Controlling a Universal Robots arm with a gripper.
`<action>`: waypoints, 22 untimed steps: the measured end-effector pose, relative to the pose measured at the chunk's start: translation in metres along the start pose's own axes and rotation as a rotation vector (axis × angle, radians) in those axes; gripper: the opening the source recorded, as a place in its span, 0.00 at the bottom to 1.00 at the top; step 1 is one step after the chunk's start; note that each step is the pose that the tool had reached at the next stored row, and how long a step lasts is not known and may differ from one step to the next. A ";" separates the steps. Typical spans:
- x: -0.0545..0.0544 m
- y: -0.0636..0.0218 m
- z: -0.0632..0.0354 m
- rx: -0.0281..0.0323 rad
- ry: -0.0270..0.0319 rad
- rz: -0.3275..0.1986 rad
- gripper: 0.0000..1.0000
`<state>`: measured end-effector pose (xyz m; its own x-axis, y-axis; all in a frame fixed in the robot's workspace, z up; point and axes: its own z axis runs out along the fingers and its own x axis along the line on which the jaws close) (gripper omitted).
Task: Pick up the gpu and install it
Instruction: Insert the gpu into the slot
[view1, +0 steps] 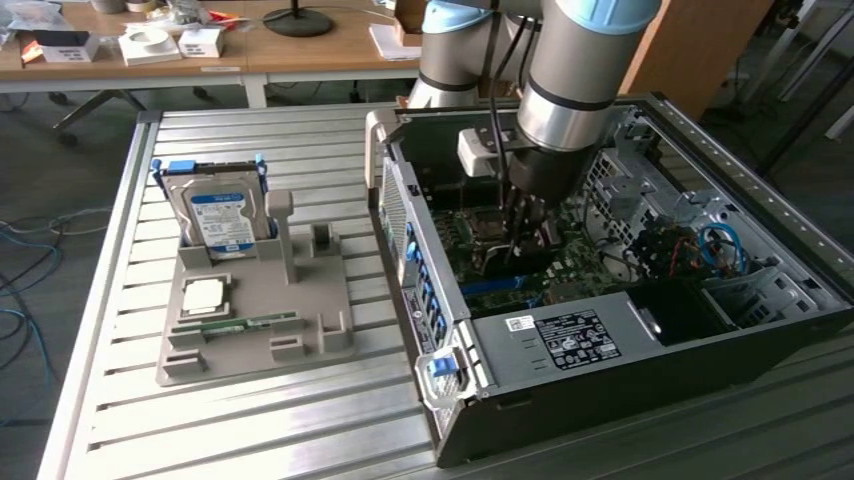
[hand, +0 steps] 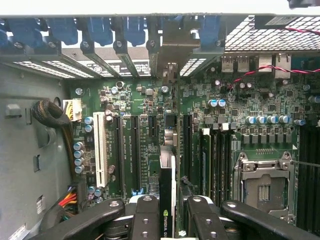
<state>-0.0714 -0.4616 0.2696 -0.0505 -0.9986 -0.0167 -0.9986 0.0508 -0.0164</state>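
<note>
Look inside the open computer case (view1: 641, 390) on the slatted table (view1: 267, 420). Find the gpu (hand: 167, 185) standing edge-down over the motherboard (hand: 125, 100), bracket end toward the case's slotted rear wall, among the black expansion slots (hand: 135, 150) (seating not discernible). Note the gripper (hand: 169, 222) clamped across both faces at the card's upper edge. Judge as light, stiff, thin and fragile. Grip flat faces near the edge, clear of components, and avoid twisting.

Wrist view: thin black gpu card (hand: 167, 200) edge-on between the jaws, near end cut off at frame edge; slot beneath hidden. Exterior view: blue label (view1: 220, 225) on silver hard drive (view1: 214, 186) too small to read.
</note>
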 end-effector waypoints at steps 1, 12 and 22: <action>0.000 0.0000 0.0001 -0.0001 0.0001 0.000 0.26; 0.000 0.0001 0.0025 0.0000 -0.0001 0.000 0.26; 0.000 0.0002 0.0035 0.0000 -0.0001 0.000 0.26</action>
<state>-0.0715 -0.4615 0.2661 -0.0506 -0.9986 -0.0169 -0.9986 0.0509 -0.0164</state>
